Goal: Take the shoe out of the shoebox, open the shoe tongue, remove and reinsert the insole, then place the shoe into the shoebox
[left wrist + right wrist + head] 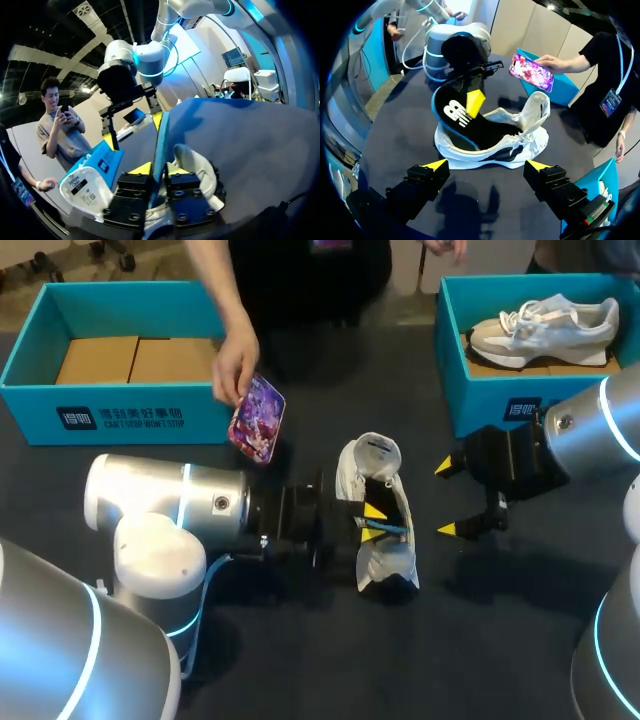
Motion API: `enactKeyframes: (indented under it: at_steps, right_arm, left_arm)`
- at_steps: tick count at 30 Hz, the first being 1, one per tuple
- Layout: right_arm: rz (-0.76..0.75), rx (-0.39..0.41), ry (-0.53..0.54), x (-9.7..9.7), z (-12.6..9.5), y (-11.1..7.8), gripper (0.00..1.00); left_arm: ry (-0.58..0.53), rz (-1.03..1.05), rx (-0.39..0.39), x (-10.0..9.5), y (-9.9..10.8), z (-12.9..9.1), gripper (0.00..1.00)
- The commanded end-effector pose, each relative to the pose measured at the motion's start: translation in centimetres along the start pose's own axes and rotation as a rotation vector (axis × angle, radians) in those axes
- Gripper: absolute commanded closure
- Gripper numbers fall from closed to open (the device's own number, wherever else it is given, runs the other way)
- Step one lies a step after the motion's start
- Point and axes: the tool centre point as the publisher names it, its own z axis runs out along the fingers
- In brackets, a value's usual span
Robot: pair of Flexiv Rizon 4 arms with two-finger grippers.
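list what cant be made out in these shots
- head view: the left claw covers the shoe opening, so how deep the insole sits is hidden.
- left wrist view: the insole shows edge-on only, so neither of its faces can be seen.
- right wrist view: the insole blocks the far side of the left claw.
- head view: the right arm covers the near corner of the shoebox.

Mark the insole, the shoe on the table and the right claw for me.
insole [455, 114]: right wrist view, on its white logo.
shoe [470, 157]: right wrist view, on its white sidewall.
right claw [445, 499]: head view, midway between its yellow tips.
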Motion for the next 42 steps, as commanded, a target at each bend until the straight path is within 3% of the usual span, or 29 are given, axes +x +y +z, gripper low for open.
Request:
enactKeyframes:
  at_steps: [1, 11, 20, 28, 30, 31, 32, 33, 42]
  right_arm:
    - [-0.001, 0.001, -0.003, 0.1, 0.0, 0.0, 0.00]
    - [-0.001, 0.001, -0.003, 0.1, 0.0, 0.0, 0.00]
    - [-0.001, 0.001, -0.003, 0.1, 0.0, 0.0, 0.00]
    - [-0.001, 0.001, -0.003, 0.1, 0.0, 0.0, 0.00]
    - [-0.001, 0.001, -0.003, 0.1, 0.0, 0.0, 0.00]
    - [-0.001, 0.001, -0.003, 0.1, 0.0, 0.0, 0.00]
    - [-0.001, 0.001, -0.003, 0.1, 0.0, 0.0, 0.00]
    - [-0.001, 0.001, -0.003, 0.1, 0.0, 0.0, 0.00]
    - [-0.001, 0.001, -0.003, 0.1, 0.0, 0.0, 0.00]
  left_arm:
    - [0.021, 0.002, -0.005, 0.4, 0.2, 0.5, 1.00]
    - [-0.026, 0.097, 0.059, 0.5, 1.8, 1.7, 1.00]
    - [-0.012, 0.103, 0.030, -0.6, 2.8, 2.0, 1.00]
    - [-0.018, 0.126, 0.015, -2.0, 2.3, 1.2, 1.00]
    - [-0.006, 0.130, 0.004, -2.1, 2.1, 0.8, 0.87]
    - [-0.005, 0.127, 0.003, -2.1, 2.0, 0.7, 0.74]
    - [0.000, 0.124, -0.002, -2.1, 2.0, 0.7, 0.71]
    - [0.019, 0.152, -0.019, -2.1, 1.7, 0.5, 0.58]
    - [0.061, 0.114, -0.074, -1.7, 0.6, 0.1, 0.57]
